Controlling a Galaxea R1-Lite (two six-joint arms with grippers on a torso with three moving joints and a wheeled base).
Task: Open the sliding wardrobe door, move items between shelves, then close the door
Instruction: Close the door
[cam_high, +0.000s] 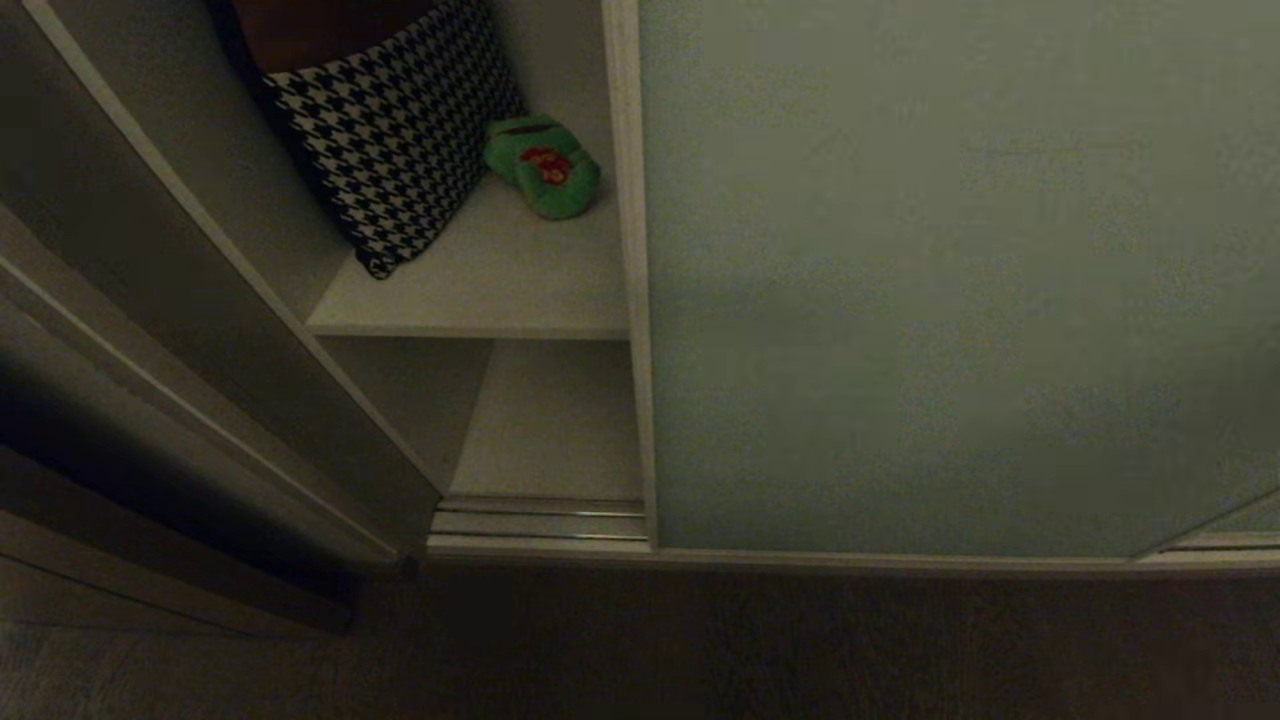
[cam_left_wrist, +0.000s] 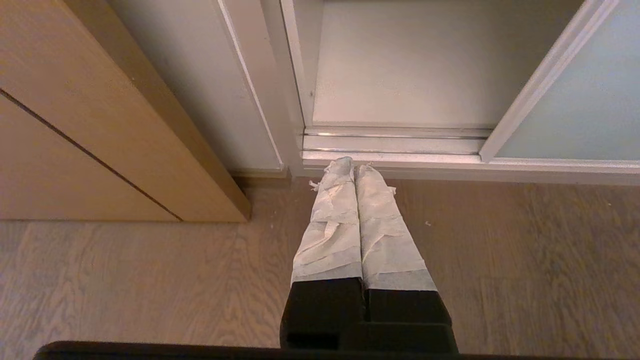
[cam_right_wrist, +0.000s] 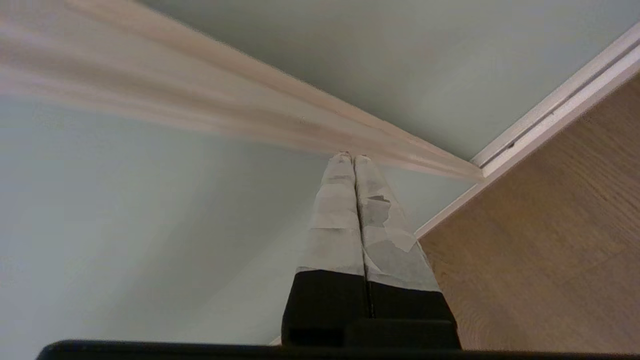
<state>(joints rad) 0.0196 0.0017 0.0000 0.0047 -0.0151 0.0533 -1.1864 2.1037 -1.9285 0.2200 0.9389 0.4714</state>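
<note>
The sliding wardrobe door (cam_high: 950, 280), a pale grey-green panel, covers the right part of the wardrobe and leaves a gap at the left. In that gap a green frog toy (cam_high: 545, 168) with a red patch lies on the upper off-white shelf (cam_high: 500, 290). The lower shelf (cam_high: 550, 420) is bare where it shows. Neither arm appears in the head view. My right gripper (cam_right_wrist: 352, 156) is shut and empty, its tips close to a slim frame strip (cam_right_wrist: 250, 95) on the door (cam_right_wrist: 125, 210). My left gripper (cam_left_wrist: 354, 165) is shut and empty, hanging over the floor before the bottom track (cam_left_wrist: 395, 142).
A black-and-white houndstooth cushion (cam_high: 400, 130) leans against the frog's left side. A light wooden panel (cam_left_wrist: 75, 125) stands left of the wardrobe. The wood floor (cam_right_wrist: 550, 225) runs along the base of the wardrobe.
</note>
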